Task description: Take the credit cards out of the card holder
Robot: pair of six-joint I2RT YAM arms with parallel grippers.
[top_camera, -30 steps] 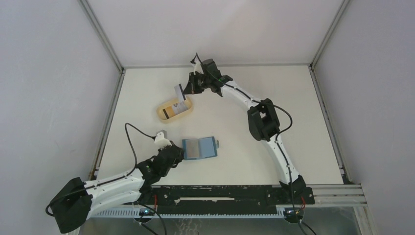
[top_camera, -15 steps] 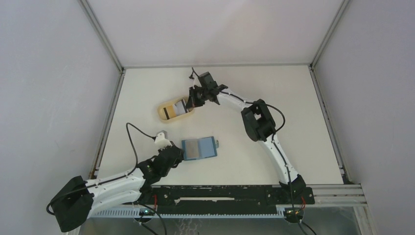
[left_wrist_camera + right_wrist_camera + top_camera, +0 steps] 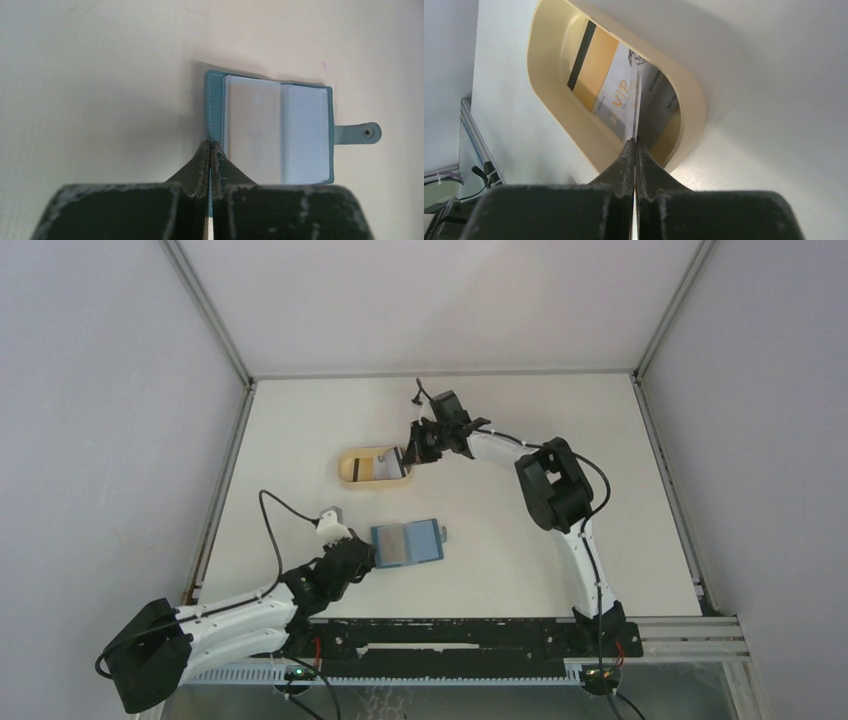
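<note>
The teal-blue card holder (image 3: 408, 542) lies open on the table, its clear sleeves (image 3: 277, 130) facing up and its closure tab (image 3: 360, 133) at the right. My left gripper (image 3: 362, 558) is shut on the holder's left cover edge (image 3: 210, 146). My right gripper (image 3: 411, 450) is shut on a whitish credit card (image 3: 636, 107), seen edge-on, which reaches down into the tan oval dish (image 3: 348, 454). A yellowish credit card with a dark stripe (image 3: 596, 75) lies flat inside the dish (image 3: 694, 107).
The metal frame rails (image 3: 228, 450) run along the table's left and back edges. The right arm's elbow (image 3: 552, 485) hangs over the middle right of the table. A cable (image 3: 272, 530) loops from the left wrist.
My right gripper moved right and lowered its card into the dish. The dish shifted right and turned level. The left gripper and card holder have not moved.
</note>
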